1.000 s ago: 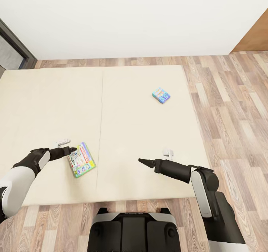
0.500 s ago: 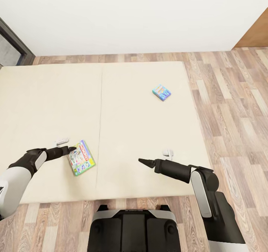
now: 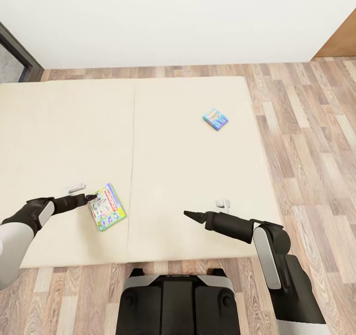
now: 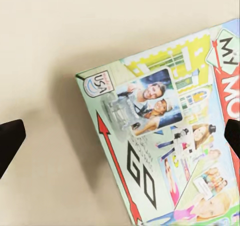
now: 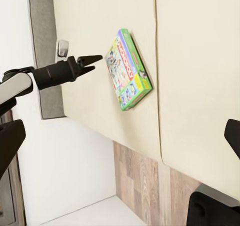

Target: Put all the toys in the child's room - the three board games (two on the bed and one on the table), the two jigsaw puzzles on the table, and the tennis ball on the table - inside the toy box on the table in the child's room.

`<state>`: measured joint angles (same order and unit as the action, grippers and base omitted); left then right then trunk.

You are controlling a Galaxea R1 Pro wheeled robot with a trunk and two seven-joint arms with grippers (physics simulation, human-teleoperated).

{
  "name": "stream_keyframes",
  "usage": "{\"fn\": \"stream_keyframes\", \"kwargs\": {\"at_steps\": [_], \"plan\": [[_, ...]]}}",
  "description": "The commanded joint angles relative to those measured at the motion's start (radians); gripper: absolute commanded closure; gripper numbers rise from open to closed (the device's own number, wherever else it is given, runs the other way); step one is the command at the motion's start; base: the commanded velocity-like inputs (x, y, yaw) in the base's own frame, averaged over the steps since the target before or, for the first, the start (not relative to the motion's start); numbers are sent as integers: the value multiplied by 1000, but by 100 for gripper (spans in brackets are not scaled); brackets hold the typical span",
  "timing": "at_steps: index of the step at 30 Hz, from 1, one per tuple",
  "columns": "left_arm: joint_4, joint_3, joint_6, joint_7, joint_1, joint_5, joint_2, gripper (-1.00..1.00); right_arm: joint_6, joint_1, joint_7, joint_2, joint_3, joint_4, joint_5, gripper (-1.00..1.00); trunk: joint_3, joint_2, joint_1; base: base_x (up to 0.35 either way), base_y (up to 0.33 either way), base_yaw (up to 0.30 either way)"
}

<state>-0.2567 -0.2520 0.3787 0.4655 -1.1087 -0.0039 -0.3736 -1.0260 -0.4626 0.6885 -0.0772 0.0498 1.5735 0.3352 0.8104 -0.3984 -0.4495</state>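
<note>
**Ana:** Head view first: the left pincer (image 3: 91, 196) sits right at the far-left corner of the big game box (image 3: 106, 207). Is it gripping?

**Ben:** No. In the left wrist view the two dark fingertips (image 4: 10, 142) stand wide apart, one over bare mattress and the other over the printed lid, so it is spread open and holds nothing. The box (image 4: 165, 141) lies flat between them.

**Ana:** Why at the corner?

**Ben:** My guess is that a flat box gives little to pinch from above. A corner offers an edge to close on, and the soft bed (image 3: 188, 177) may let a finger press under it.

**Ana:** And the right pincer (image 3: 190, 214)?

**Ben:** It hangs over the mattress, well apart from both boxes. Its fingertips (image 5: 10, 146) at the frame edges of the right wrist view are wide apart too, so it is open and empty.

**Ana:** The small blue box (image 3: 215, 119)?

**Ben:** Further up the bed near its right edge, untouched and with bare mattress all round.

**Ana:** Room to move?

**Ben:** Plenty. The big box has open mattress on every side, and the bed's front edge is near the robot, with floor (image 3: 306, 142) beyond.
</note>
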Motion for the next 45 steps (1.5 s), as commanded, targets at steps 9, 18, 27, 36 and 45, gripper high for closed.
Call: {"fn": "stream_keyframes", "kwargs": {"at_steps": [9, 18, 27, 36, 45], "plan": [[-1, -7, 8, 172, 0, -3, -34, -100, -5, -1, 9, -1, 2, 0, -5, -100, 16, -2, -1, 0, 0, 0], [-1, -6, 8, 225, 0, -2, -61, -100, -5, 0, 9, -1, 2, 0, -5, -100, 31, -2, -1, 0, 0, 0], [-1, -6, -29, 325, 0, -3, -65, -100, -5, 0, 9, -1, 3, 0, -5, -100, 46, -2, -1, 0, 0, 0], [-1, -5, -40, 346, 0, -4, -79, -100, -5, -1, 9, -1, 3, 0, -5, -100, 60, -2, -1, 0, 0, 0], [-1, -6, -41, 349, 0, -3, -81, -100, -5, -1, 9, -1, 3, 0, -5, -100, 75, -2, -1, 0, 0, 0]]}}
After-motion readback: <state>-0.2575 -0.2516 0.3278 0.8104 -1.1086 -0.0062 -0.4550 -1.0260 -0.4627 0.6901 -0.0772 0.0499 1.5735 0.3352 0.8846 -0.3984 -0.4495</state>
